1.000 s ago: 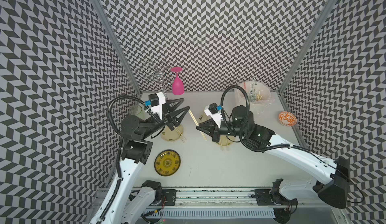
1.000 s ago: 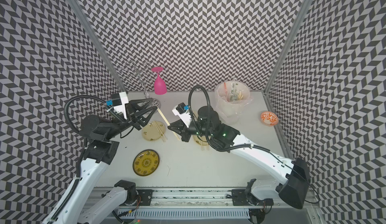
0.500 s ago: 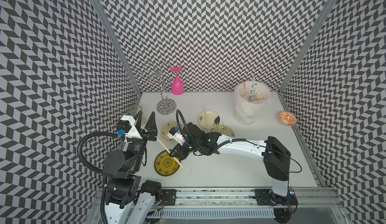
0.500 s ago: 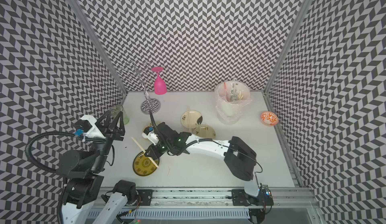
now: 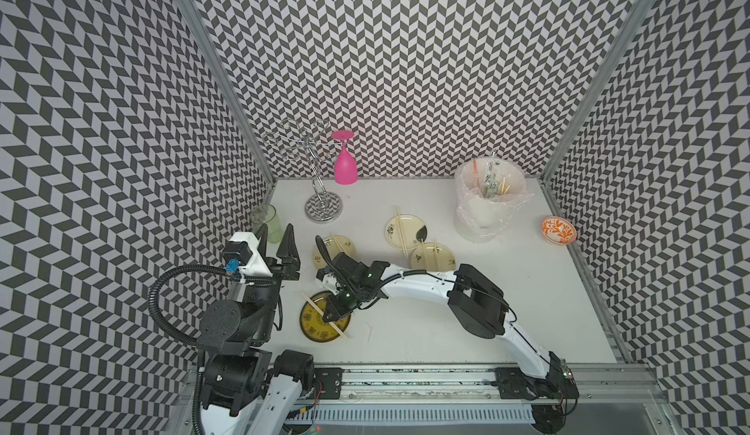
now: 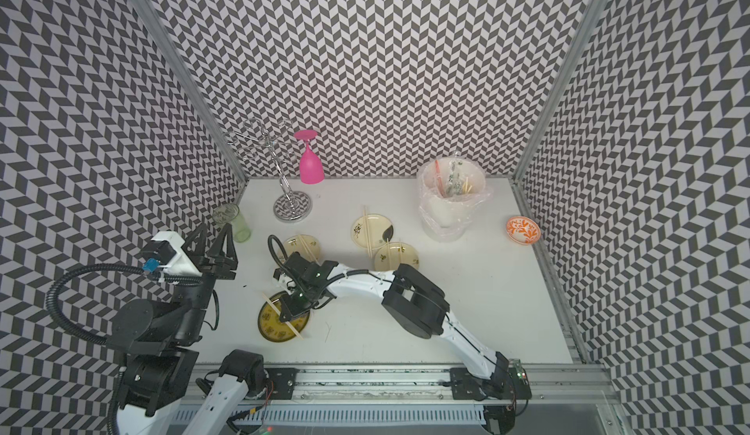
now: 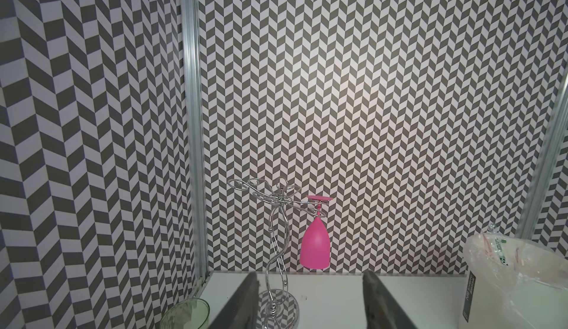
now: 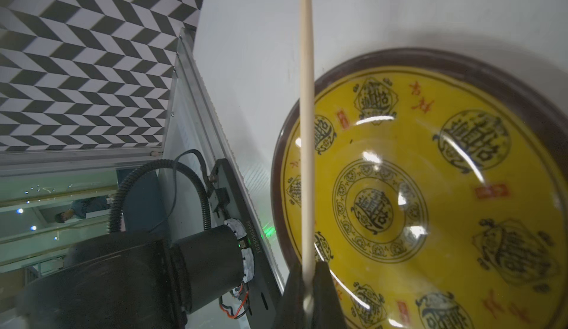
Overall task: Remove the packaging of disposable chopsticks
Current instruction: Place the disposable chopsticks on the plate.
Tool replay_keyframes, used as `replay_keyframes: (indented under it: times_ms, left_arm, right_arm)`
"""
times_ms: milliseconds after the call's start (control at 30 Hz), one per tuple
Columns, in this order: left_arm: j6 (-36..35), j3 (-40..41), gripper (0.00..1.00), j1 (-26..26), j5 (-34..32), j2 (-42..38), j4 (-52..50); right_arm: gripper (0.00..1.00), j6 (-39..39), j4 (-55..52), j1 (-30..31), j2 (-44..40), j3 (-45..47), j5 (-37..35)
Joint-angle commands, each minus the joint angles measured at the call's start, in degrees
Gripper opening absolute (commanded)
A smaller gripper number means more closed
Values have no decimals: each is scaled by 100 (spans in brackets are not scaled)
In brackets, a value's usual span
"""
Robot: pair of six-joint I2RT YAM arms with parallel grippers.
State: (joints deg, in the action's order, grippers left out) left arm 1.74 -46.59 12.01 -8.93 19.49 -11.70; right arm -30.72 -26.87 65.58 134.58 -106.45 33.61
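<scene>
My right gripper point(image 5: 330, 316) point(image 8: 308, 269) is shut on the disposable chopsticks point(image 5: 311, 301) point(image 8: 306, 121), a thin pale bamboo length lying slantwise over a yellow patterned plate point(image 5: 313, 325) point(image 8: 430, 189) near the table's front left. My left gripper point(image 5: 276, 236) point(image 7: 309, 275) is raised at the left, open and empty, and faces the back wall. The packaging point(image 5: 490, 178) point(image 7: 500, 250), clear sleeves with green and black print, stands in a bag-lined white bin point(image 5: 483, 209) at the back right. More bare chopsticks point(image 5: 399, 232) lie on pale plates.
A chrome glass rack point(image 5: 320, 193) holding a pink glass point(image 5: 345, 165) stands at the back left, and a green tumbler point(image 5: 268, 222) stands close to my left gripper. Three pale plates point(image 5: 436, 259) sit mid-table, one with a dark spoon point(image 5: 421, 232). An orange-patterned bowl point(image 5: 559, 230) is at the right edge.
Both arms came forward and left from the table's middle. The right gripper carried the chopsticks to above the yellow plate. The left gripper pulled back to the left, still open.
</scene>
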Motion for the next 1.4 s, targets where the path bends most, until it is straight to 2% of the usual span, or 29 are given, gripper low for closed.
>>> replay_keyframes:
  times_ms: [0,633,1067,1367]
  left_arm:
    - [-86,27,55,42,-118,-94,-57]
    - [-95,128,55,82,-12,-50,62]
    - [-129,95,56,105,5,-23,105]
    - [-169,71,56,126,-21,-23,97]
  right_arm:
    - [0,-75,-118,53,67,-150,128]
    - [1,60,-410,52,438,-490,-439]
    - [13,127,-556,53,462,-596,-644]
    - [15,156,-660,58,499,-659,-715]
